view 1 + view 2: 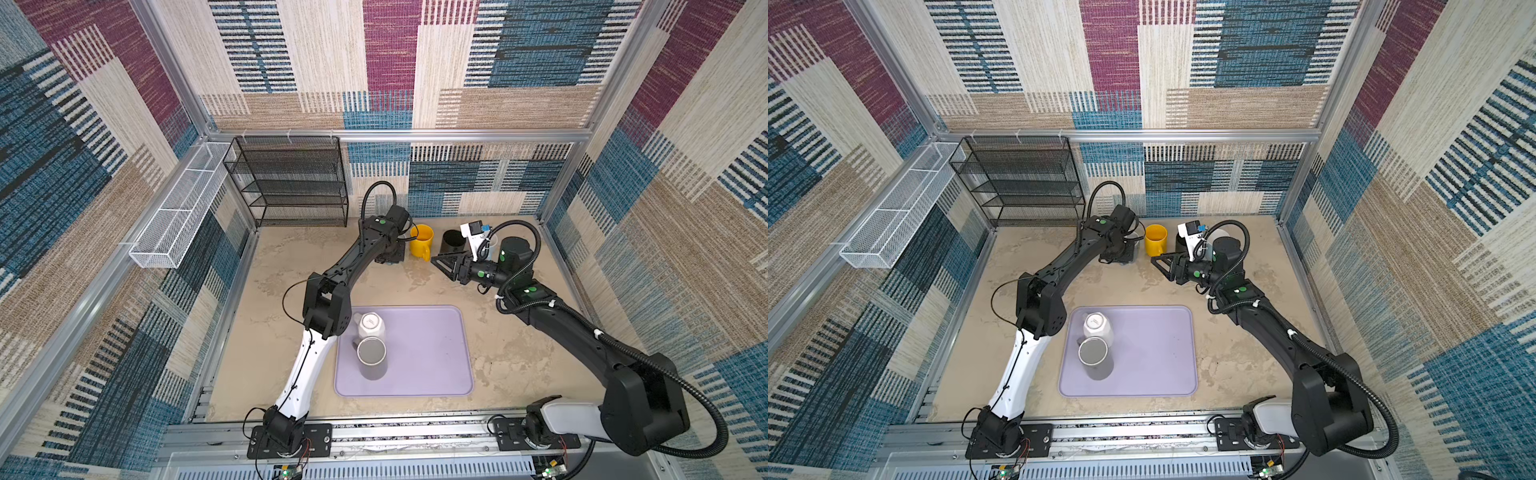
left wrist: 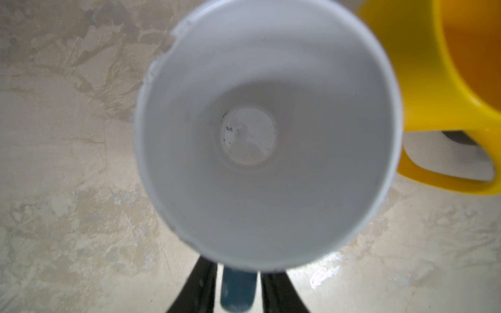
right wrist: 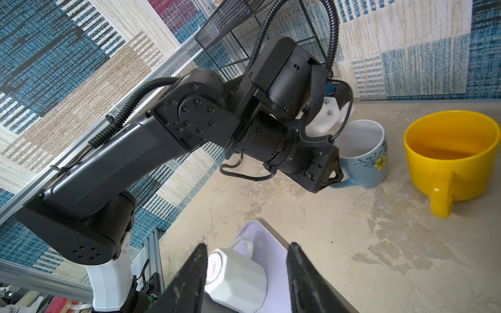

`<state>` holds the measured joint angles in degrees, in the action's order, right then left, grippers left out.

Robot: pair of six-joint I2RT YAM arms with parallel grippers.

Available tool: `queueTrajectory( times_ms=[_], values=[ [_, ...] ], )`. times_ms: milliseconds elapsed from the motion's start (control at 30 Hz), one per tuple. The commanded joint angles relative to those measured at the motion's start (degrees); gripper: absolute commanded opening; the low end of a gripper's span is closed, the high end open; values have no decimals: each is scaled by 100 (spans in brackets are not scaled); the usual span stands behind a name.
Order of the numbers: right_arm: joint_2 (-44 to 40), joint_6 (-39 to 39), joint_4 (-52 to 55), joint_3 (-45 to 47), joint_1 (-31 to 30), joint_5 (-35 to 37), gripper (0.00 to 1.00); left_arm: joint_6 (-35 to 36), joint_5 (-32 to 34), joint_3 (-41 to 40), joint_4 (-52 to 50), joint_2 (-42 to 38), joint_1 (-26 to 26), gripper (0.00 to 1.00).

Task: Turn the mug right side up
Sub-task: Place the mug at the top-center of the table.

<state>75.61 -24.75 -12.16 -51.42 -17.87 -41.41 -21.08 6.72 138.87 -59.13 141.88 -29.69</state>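
A blue floral mug [image 3: 363, 154] stands upright, mouth up, at the back of the table beside a yellow mug [image 3: 447, 154]. My left gripper [image 2: 238, 273] hangs over it and looks down into its white inside [image 2: 268, 130]. The blue handle [image 2: 238, 290] lies between the black fingers [image 2: 198, 284], with a gap on each side, so the gripper is open. In both top views this gripper [image 1: 390, 249] [image 1: 1121, 249] hides most of the mug. My right gripper [image 1: 440, 264] [image 3: 248, 246] is open and empty, pointing left above the table.
On the lilac tray [image 1: 432, 353], near its left edge, a white faceted mug [image 1: 371, 325] sits base up. A grey mug [image 1: 372, 355] is next to it. A black mug [image 1: 452, 242] stands by the yellow mug [image 1: 422, 241]. A black mesh rack [image 1: 286, 183] and a white basket [image 1: 178, 208] are at the back left.
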Motion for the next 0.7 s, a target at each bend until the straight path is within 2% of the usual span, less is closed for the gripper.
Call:
queueTrajectory(
  times_ms=[0, 667],
  values=[
    [-53, 14, -67, 23, 8, 8, 50, -99, -123, -22, 129, -108, -1, 30],
    [124, 128, 64, -33, 7, 91, 51, 190, -390, -688, 599, -710, 16, 31]
  ],
)
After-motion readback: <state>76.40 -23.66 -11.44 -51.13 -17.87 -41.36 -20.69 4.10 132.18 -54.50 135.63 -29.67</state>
